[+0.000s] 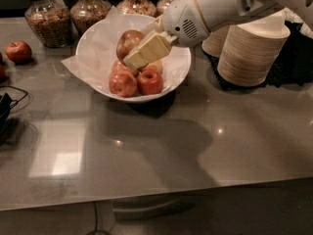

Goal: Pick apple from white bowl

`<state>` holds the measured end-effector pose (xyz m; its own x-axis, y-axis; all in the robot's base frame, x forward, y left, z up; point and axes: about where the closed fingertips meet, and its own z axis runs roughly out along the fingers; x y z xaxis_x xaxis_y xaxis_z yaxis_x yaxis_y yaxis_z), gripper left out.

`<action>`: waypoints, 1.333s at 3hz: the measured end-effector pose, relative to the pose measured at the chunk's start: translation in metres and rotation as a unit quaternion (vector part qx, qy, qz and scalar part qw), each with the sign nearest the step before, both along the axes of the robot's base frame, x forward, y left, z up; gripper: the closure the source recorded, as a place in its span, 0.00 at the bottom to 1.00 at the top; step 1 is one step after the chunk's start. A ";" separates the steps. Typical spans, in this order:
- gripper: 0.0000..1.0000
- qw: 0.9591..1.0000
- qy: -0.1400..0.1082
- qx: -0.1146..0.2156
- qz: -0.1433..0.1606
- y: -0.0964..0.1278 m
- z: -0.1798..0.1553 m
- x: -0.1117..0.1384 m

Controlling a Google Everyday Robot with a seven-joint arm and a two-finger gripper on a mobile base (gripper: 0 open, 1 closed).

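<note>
The white bowl (179,76), lined with crumpled white paper, stands at the back middle of the grey table. My gripper (136,49) reaches in from the upper right and is shut on the apple (127,41), a large, dull yellow-orange fruit with a red blush. The apple is held above the bowl's middle, clear of the fruit below. One cream finger (148,50) crosses in front of the apple; the other finger is hidden behind it. Smaller red apples (123,82) remain in the bowl beneath.
Dark red apples lie at the far left. Glass jars (45,14) line the back edge. Stacked beige disposable bowls (252,53) stand to the right of the white bowl. A black cable (6,106) lies at the left edge.
</note>
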<state>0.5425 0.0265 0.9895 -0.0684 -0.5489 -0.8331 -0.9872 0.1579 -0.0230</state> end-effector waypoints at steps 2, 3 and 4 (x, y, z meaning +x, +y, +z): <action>1.00 0.996 -0.021 -0.019 0.083 -0.003 0.046 -0.054; 1.00 0.994 -0.015 -0.026 0.104 -0.019 0.045 -0.087; 1.00 0.994 -0.015 -0.026 0.104 -0.019 0.045 -0.087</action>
